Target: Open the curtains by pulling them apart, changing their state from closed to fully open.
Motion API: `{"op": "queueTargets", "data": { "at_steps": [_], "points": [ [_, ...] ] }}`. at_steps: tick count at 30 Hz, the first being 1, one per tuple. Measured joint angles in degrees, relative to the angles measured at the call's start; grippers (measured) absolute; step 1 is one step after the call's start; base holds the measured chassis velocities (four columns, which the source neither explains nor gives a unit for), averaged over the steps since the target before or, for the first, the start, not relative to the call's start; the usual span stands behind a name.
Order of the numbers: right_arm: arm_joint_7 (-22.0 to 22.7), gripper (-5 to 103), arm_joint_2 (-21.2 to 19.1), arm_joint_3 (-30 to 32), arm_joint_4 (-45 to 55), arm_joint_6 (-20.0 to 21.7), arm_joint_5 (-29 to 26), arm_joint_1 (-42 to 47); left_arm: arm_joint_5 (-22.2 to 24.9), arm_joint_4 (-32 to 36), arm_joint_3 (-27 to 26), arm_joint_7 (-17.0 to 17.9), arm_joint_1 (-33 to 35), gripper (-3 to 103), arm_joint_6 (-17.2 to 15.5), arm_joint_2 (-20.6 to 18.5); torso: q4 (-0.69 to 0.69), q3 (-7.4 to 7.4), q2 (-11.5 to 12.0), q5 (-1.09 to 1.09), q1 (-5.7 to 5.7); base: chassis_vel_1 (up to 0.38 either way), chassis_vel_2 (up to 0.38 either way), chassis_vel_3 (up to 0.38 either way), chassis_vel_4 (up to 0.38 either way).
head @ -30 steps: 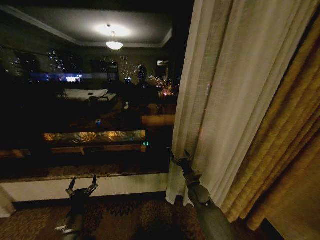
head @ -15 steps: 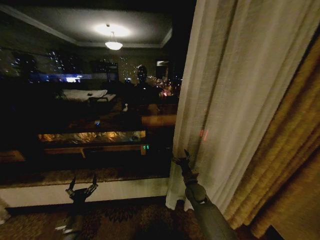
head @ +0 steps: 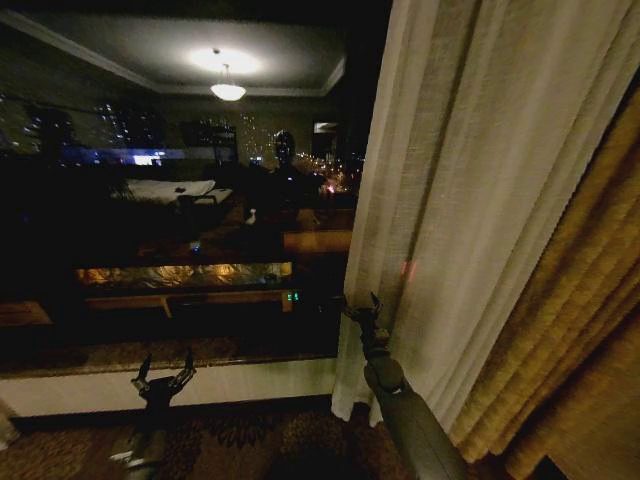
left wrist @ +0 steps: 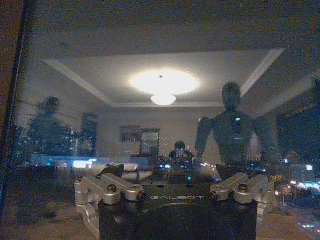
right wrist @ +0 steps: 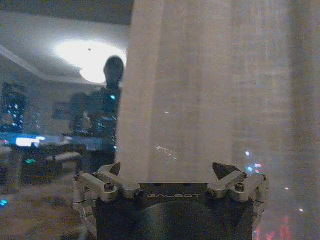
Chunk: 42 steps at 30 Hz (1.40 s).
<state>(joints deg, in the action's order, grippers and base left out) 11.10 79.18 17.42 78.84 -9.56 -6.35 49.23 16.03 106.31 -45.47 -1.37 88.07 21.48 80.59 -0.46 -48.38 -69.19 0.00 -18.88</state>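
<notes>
One sheer cream curtain (head: 450,190) hangs in pleats at the right of the window, its inner edge running down to the floor. My right gripper (head: 362,308) is open, right at that inner edge low down. In the right wrist view the curtain (right wrist: 200,85) hangs just beyond the spread fingers of the gripper (right wrist: 168,170), with no fabric pinched between them. My left gripper (head: 163,370) is open too, low in front of the sill. In the left wrist view that gripper (left wrist: 175,175) faces bare glass.
A thick golden-yellow drape (head: 580,300) hangs to the right of the sheer panel. The dark window (head: 180,200) reflects the room, a ceiling lamp and the robot. A pale sill (head: 240,375) runs below it, above patterned carpet (head: 260,440).
The whole picture has shifted a little, so the camera moved. My right gripper has moved a little, at about the same height, by the curtain's inner edge. The left gripper has stayed where it was.
</notes>
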Motion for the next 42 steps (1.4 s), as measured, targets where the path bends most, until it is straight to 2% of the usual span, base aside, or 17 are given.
{"op": "queueTargets", "data": {
  "at_steps": [8, 17, 18, 19, 22, 27, 30, 33, 36, 38, 39, 40, 42],
  "points": [
    [-0.5, 100, -1.6, 0.6, -3.7, -1.2, 2.0, -1.8, 0.0, 0.0, 0.0, 0.0, 0.0, 100, 0.0, 0.0, -0.01, 0.0, 0.0, 0.0, 0.0, 0.0, 0.0, 0.0, 0.0],
    [-2.1, 101, 1.4, -1.3, -6.9, -2.1, 2.3, -5.3, 0.0, 0.0, 0.0, 0.0, 0.0, 100, 0.0, 0.0, 0.0, 0.0, 0.0, 0.0, 0.0, 0.0, 0.0, 0.0, 0.0],
    [-2.6, 96, 1.7, -1.4, -7.3, -2.7, 2.4, -5.4, 0.0, 0.0, 0.0, 0.0, 0.0, 100, 0.0, 0.0, 0.0, 0.0, 0.0, 0.0, 0.0, 0.0, 0.0, 0.0, 0.0],
    [-2.9, 96, 1.9, -1.5, -7.6, -3.1, 2.4, -5.5, 0.0, 0.0, 0.0, 0.0, 0.0, 100, 0.0, 0.0, 0.0, 0.0, 0.0, 0.0, 0.0, 0.0, 0.0, 0.0, 0.0],
    [-3.3, 80, 1.9, -1.5, -8.1, -3.8, 2.4, -5.6, 0.0, 0.0, 0.0, 0.0, 0.0, 100, 0.0, 0.0, 0.0, 0.0, 0.0, -0.01, 0.0, 0.0, 0.0, 0.0, 0.0],
    [-3.9, 70, 1.5, -1.4, -8.2, -4.1, 2.4, -5.5, 0.0, 0.0, 0.0, 0.0, 0.0, 100, 0.0, 0.0, 0.0, 0.0, 0.0, -0.01, -0.01, 0.0, 0.0, 0.0, 0.0],
    [-4.2, 53, 1.3, -1.3, -8.2, -4.2, 2.4, -5.2, 0.0, 0.0, 0.0, 0.0, 0.0, 100, 0.0, 0.0, -0.01, 0.0, 0.0, 0.0, 0.0, 0.0, 0.0, 0.0, 0.0],
    [-4.3, 48, 1.3, -1.2, -8.0, -4.3, 2.4, -4.8, 0.0, 0.0, 0.0, 0.0, 0.0, 100, 0.0, 0.0, 0.0, 0.0, 0.0, 0.0, 0.0, 0.0, 0.0, 0.0, 0.0],
    [-4.7, 31, 1.2, -1.2, -7.6, -4.5, 2.4, -4.1, 0.0, 0.0, 0.0, 0.0, 0.0, 100, 0.0, 0.0, 0.0, 0.0, 0.0, 0.0, 0.0, 0.0, 0.0, 0.0, 0.0],
    [-4.8, 31, 1.2, -1.2, -7.5, -4.5, 2.4, -4.0, 0.0, 0.0, 0.0, 0.0, 0.0, 100, 0.0, 0.0, 0.0, 0.0, 0.0, 0.0, 0.0, 0.0, 0.0, 0.0, 0.0],
    [-5.1, 20, 1.2, -1.2, -7.5, -4.6, 2.3, -3.9, 0.0, 0.0, 0.0, 0.0, 0.0, 100, 0.0, 0.0, 0.0, 0.0, 0.0, 0.0, 0.0, 0.0, 0.0, 0.0, 0.0],
    [-5.2, 20, 1.3, -1.2, -7.4, -4.6, 2.3, -3.8, 0.0, 0.0, 0.0, 0.0, 0.0, 100, 0.0, 0.0, 0.0, 0.0, 0.0, 0.0, 0.0, 0.0, 0.0, 0.0, 0.0],
    [-5.3, 10, 1.3, -1.2, -7.4, -4.6, 2.3, -3.8, 0.0, 0.0, 0.0, 0.0, 0.0, 100, 0.0, 0.0, 0.0, 0.0, 0.0, 0.0, 0.0, 0.0, 0.0, 0.0, 0.0]
  ]
}}
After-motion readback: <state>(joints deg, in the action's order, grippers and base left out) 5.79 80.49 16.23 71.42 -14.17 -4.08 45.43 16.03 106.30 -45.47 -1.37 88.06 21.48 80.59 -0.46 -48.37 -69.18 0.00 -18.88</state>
